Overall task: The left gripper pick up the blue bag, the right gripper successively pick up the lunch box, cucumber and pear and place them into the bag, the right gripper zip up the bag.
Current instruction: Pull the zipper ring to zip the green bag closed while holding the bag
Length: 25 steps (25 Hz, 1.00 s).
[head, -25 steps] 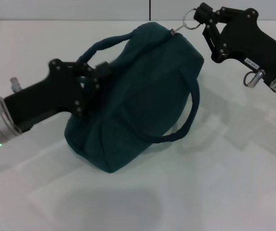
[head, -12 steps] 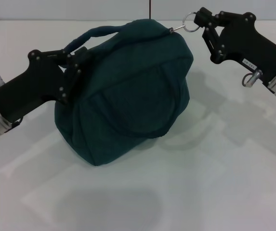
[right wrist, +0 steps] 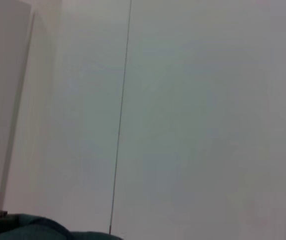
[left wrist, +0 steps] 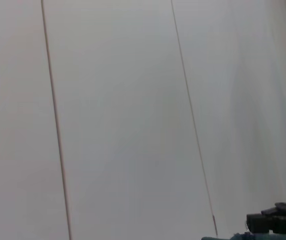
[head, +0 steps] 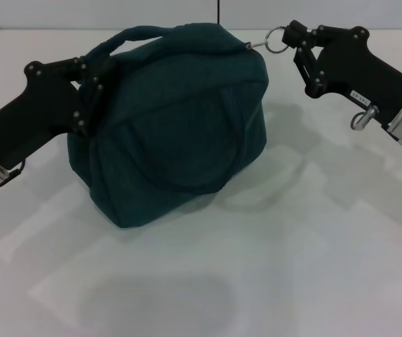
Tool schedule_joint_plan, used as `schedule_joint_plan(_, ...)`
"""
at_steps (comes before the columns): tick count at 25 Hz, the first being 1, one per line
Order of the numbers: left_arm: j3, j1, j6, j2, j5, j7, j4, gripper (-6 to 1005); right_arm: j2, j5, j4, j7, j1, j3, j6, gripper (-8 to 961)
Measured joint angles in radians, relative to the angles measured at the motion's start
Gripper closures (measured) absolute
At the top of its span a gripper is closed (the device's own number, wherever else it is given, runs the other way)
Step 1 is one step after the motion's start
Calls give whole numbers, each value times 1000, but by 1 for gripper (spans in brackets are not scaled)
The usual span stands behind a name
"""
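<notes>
The blue bag [head: 179,119] is a dark teal soft bag, closed along its top and held tilted over the white table. My left gripper [head: 90,90] is shut on the bag's left upper end, by the carry handle [head: 127,35]. My right gripper [head: 292,41] is at the bag's upper right corner, shut on the metal ring of the zipper pull [head: 276,36]. A sliver of the bag shows in the right wrist view [right wrist: 33,229]. The lunch box, cucumber and pear are out of view.
The white table [head: 292,267] spreads in front of and to the right of the bag. A pale panelled wall [left wrist: 123,110] fills both wrist views. A dark gripper part [left wrist: 277,222] shows at the edge of the left wrist view.
My left gripper has risen and moved left with the bag's end. The bag has shifted left and stands more upright, its front handle now flat against its side. The right gripper still holds the ring.
</notes>
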Motion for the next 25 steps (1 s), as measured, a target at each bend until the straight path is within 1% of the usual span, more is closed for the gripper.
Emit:
schedule_joint_plan(11,3,0,11,-1,7,-5,0,958,0,-4,-8,39,0,-2,7,932)
schedule_joint_plan(16,4,-1,13,1,14,-9,0,959,-4,3,-22,43,-22,9,6,865)
schedule_joint_plan(19,5,-3,13,1,20,-10,2,960,-7,3,-18,39,-23,16,51,746)
schedule_joint_plan(22,5,-9,14,0,22,-11,5,962,-6,-8,-15,38,-14,10,113,628)
schedule_joint_plan(24,5,-11,14,0,22,-11,5,962,-4,-21,-17,37,-7,-5,150,572)
schedule_joint_plan(25,5,-12,14,0,22,-11,5,961,-4,-26,-20,37,-3,-10,163,572)
